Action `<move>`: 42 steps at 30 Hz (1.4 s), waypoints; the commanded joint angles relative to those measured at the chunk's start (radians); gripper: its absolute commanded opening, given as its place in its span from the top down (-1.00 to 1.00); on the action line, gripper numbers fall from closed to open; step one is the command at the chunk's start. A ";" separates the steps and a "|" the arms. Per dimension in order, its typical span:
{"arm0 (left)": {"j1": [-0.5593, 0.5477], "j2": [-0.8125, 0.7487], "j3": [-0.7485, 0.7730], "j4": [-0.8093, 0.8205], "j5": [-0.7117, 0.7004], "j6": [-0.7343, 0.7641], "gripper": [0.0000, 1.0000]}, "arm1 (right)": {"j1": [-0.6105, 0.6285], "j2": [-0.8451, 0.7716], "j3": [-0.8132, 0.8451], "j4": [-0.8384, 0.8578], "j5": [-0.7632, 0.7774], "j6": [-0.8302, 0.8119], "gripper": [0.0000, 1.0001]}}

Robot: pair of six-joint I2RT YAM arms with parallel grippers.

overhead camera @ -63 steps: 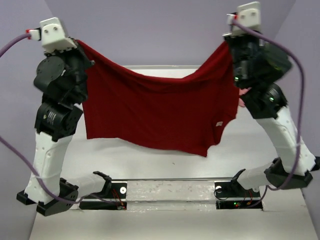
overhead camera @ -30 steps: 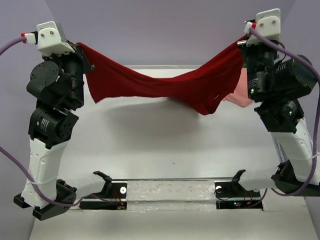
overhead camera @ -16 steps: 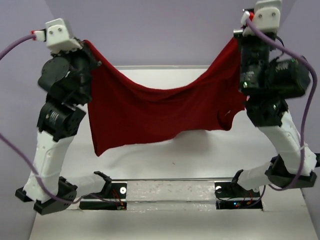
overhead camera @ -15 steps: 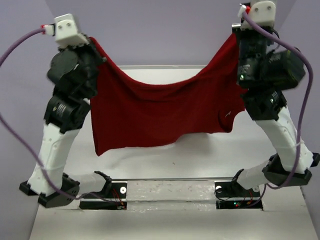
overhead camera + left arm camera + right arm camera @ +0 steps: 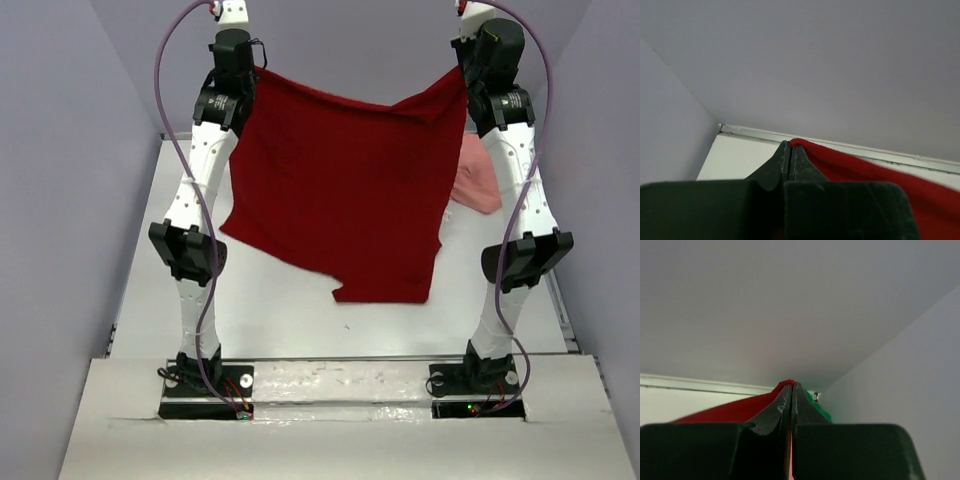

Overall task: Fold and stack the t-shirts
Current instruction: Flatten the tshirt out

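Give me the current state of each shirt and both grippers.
dark red t-shirt: unfolded, hanging spread between both grippers.
salmon pink t-shirt: lying crumpled, unfolded.
green t-shirt: only a sliver shows, state unclear.
left gripper: shut on the dark red t-shirt.
right gripper: shut on the dark red t-shirt.

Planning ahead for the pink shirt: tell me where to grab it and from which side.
Grip the rounded lower edge of the salmon pink shirt, the only part showing beside the right arm. It lies bunched on the table, so come straight down from above, probably with the right fingers, now shut on the dark red shirt.
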 commanded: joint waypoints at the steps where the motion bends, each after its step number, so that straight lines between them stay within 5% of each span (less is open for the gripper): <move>1: 0.019 -0.178 0.046 0.076 -0.004 0.052 1.00 | 0.006 -0.151 0.079 0.035 -0.074 0.065 1.00; 9: -0.046 -0.543 -0.282 0.088 -0.053 0.019 1.00 | 0.095 -0.440 -0.114 0.045 0.013 0.025 1.00; 20: -0.339 -0.924 -0.553 0.048 -0.301 0.005 1.00 | 0.619 -0.704 -0.242 0.137 0.479 -0.283 1.00; 23: -0.386 -0.950 -0.556 0.027 -0.344 0.002 1.00 | 0.721 -0.701 -0.266 0.261 0.583 -0.454 1.00; 28: -0.425 -0.955 -0.554 0.025 -0.389 0.012 1.00 | 0.922 -0.669 -0.349 0.718 0.711 -0.807 1.00; 34: -0.402 -0.848 -0.533 0.109 -0.363 0.072 1.00 | 0.862 -0.509 -0.201 0.634 0.584 -0.739 1.00; 36: -0.342 -0.754 -0.490 0.106 -0.263 0.051 1.00 | 0.688 -0.404 -0.006 0.297 0.460 -0.490 1.00; 42: -0.063 -0.434 -0.325 0.102 0.002 -0.050 1.00 | 0.274 -0.258 0.039 0.073 0.149 -0.116 1.00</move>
